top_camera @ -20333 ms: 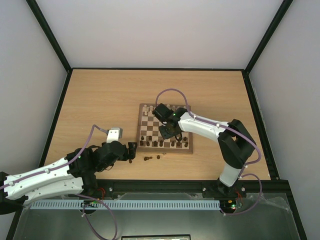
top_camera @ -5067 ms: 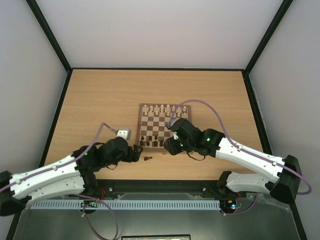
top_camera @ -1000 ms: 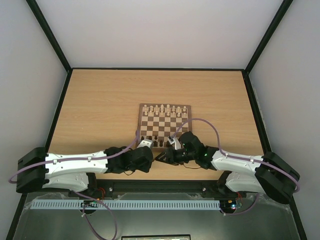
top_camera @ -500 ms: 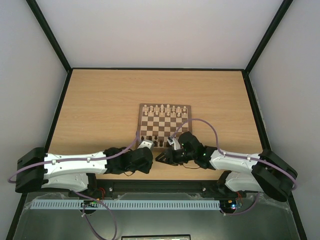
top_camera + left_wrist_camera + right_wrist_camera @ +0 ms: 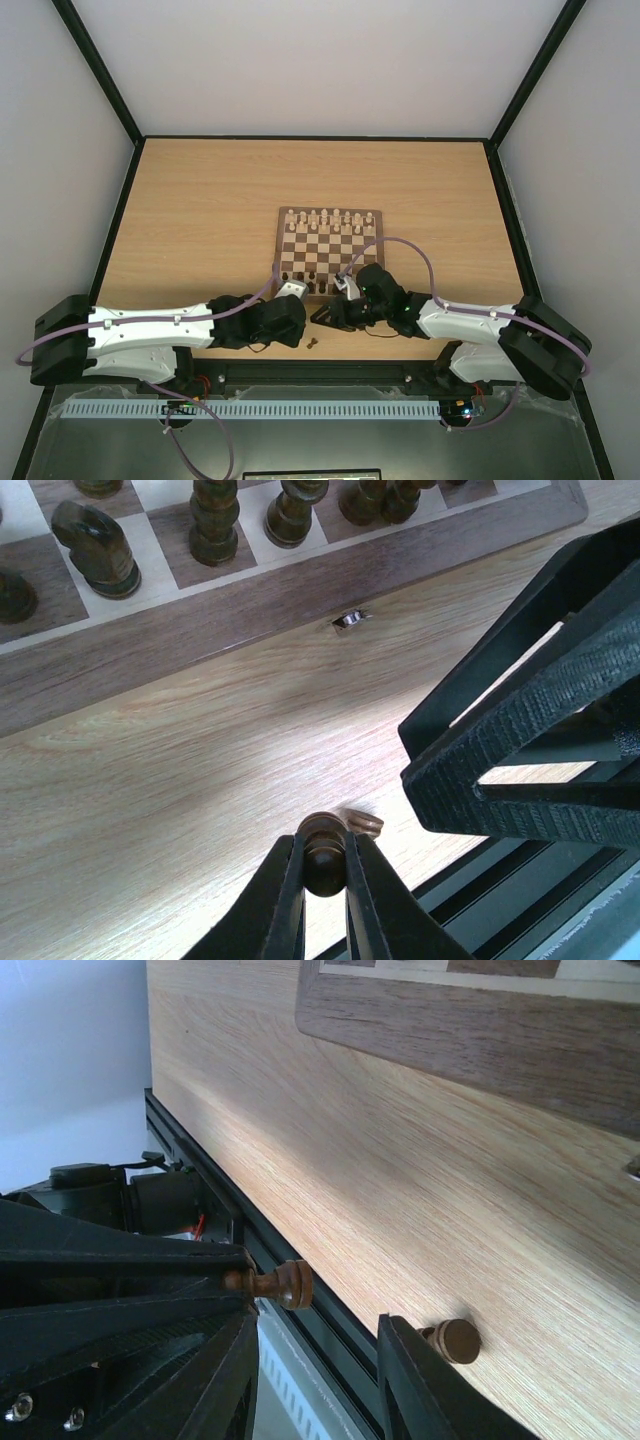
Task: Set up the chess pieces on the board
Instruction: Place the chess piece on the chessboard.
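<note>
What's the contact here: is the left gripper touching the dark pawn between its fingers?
Touching. The left wrist view shows the left gripper closed on the dark pawn, with both fingers pressed against its sides and no gap.

Left gripper (image 5: pixel 325 858) pinched (right gripper (image 5: pixel 318 1345) spread)

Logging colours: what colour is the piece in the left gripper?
Dark brown; the chess piece shows best in the left wrist view.

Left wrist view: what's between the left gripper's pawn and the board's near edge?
Bare table, as the left wrist view shows; only a second dark piece lies right beside the pawn in the left gripper, well short of the board.
</note>
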You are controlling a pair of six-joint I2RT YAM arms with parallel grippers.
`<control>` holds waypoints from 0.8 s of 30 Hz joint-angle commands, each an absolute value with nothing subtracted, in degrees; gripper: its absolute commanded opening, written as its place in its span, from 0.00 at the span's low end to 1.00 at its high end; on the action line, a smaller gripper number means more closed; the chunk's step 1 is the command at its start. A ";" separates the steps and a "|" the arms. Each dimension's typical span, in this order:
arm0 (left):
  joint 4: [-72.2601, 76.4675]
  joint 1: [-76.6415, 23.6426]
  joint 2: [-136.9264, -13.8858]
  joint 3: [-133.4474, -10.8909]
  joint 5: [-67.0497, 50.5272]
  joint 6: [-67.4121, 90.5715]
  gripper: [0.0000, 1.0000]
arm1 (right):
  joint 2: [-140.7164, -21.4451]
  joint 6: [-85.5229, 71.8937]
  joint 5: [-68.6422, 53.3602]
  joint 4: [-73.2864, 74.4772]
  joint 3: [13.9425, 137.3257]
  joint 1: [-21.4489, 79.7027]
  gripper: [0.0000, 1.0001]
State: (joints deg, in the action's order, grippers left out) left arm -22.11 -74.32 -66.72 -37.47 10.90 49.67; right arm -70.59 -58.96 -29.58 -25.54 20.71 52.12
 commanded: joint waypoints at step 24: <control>-37.24 -63.64 -79.33 -60.61 16.37 38.13 0.03 | -48.35 -45.69 2.53 19.21 34.47 59.08 0.34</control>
State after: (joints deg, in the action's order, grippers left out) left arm -32.91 -66.61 -74.32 -53.78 15.33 43.88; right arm -50.74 -47.46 -1.50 11.94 31.51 58.89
